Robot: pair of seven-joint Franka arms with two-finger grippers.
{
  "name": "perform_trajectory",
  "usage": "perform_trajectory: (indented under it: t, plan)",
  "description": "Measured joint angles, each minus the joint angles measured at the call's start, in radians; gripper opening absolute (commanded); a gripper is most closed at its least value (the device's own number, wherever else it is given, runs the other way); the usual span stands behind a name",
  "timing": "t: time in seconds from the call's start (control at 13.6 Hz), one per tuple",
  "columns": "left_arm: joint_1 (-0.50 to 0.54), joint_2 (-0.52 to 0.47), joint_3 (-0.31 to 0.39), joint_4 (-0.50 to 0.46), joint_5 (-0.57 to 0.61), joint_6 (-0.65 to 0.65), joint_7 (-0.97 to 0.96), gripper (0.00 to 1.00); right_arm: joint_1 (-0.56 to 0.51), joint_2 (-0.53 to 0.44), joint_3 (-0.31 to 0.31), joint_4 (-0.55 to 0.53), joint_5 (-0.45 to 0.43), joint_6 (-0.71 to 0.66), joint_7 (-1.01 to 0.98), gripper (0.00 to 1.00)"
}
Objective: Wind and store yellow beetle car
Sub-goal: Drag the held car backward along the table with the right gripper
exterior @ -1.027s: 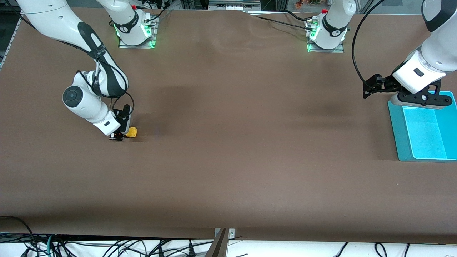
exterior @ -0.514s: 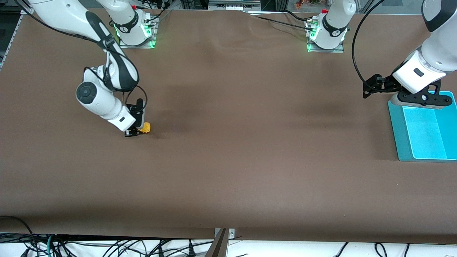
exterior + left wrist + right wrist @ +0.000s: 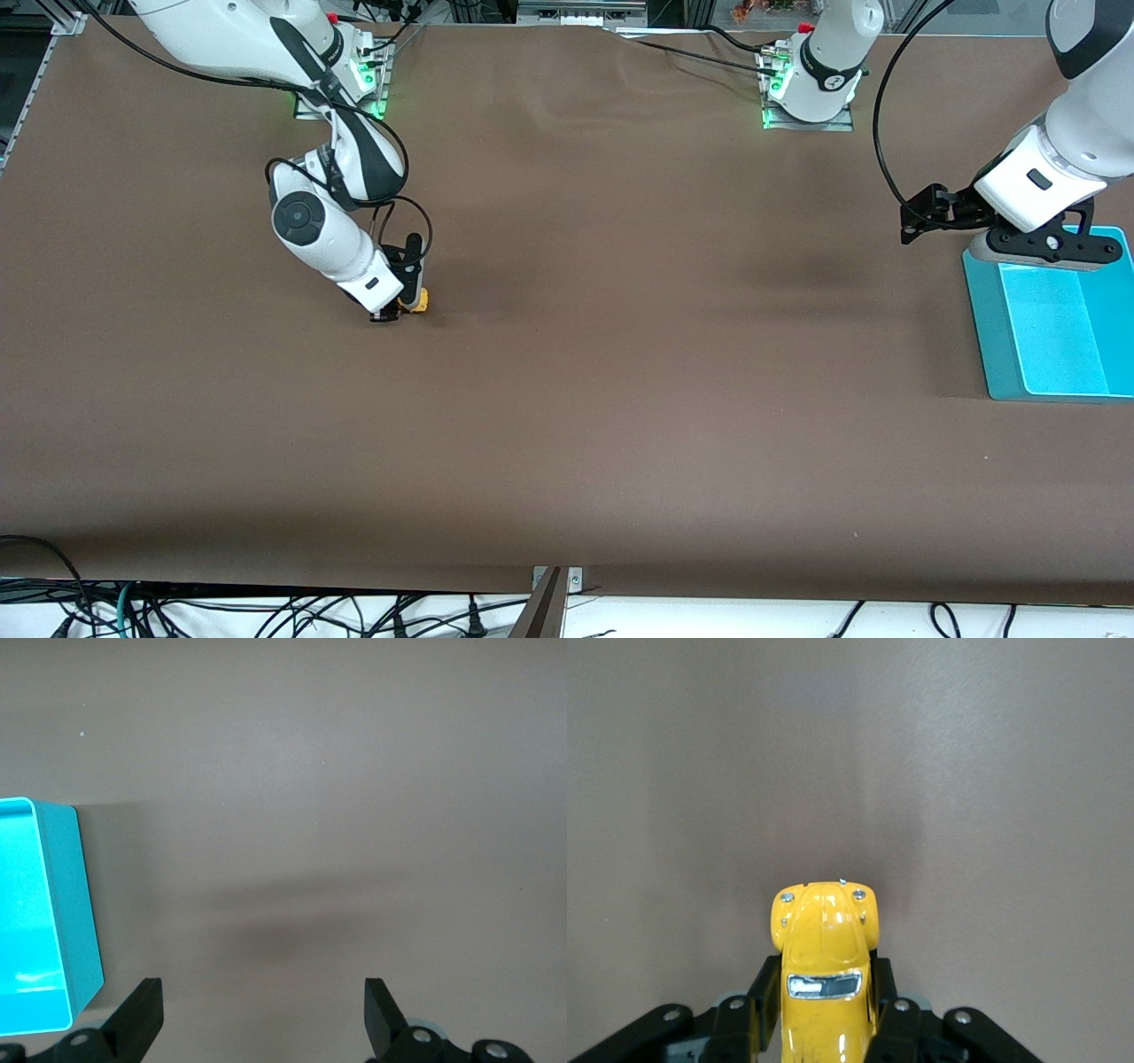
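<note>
Yellow beetle car (image 3: 825, 967) pinched between right gripper (image 3: 826, 1010) fingers, nose poking out ahead, low over bench (image 3: 567, 399), left gripper (image 3: 261, 1014) spread, waiting beside teal bin (image 3: 992, 337).

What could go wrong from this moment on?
The right hand grips the yellow beetle car only by its rear half, nose sticking out, so it may pivot or slip when dragged to wind. The teal bin sits at the left arm's end of the table, a long carry for a tiny car. The left hand waits open over the bin's edge and might get in the way.
</note>
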Motion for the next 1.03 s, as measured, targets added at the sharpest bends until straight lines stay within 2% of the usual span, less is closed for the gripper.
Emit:
perform_trajectory:
  t: [0.44, 0.73, 1.03]
  plan:
    - [0.000, 0.000, 0.000, 0.000, 0.000, 0.000, 0.000, 1.00, -0.012, 0.013, -0.017, -0.004, -0.085, 0.020, -0.005, 0.09]
    - [0.000, 0.000, 0.000, 0.000, 0.000, 0.000, 0.000, 1.00, -0.027, -0.001, -0.050, -0.028, -0.087, 0.048, -0.075, 0.10]
    - [0.000, 0.000, 0.000, 0.000, 0.000, 0.000, 0.000, 1.00, -0.113, -0.019, -0.069, -0.063, -0.088, 0.085, -0.207, 0.10]
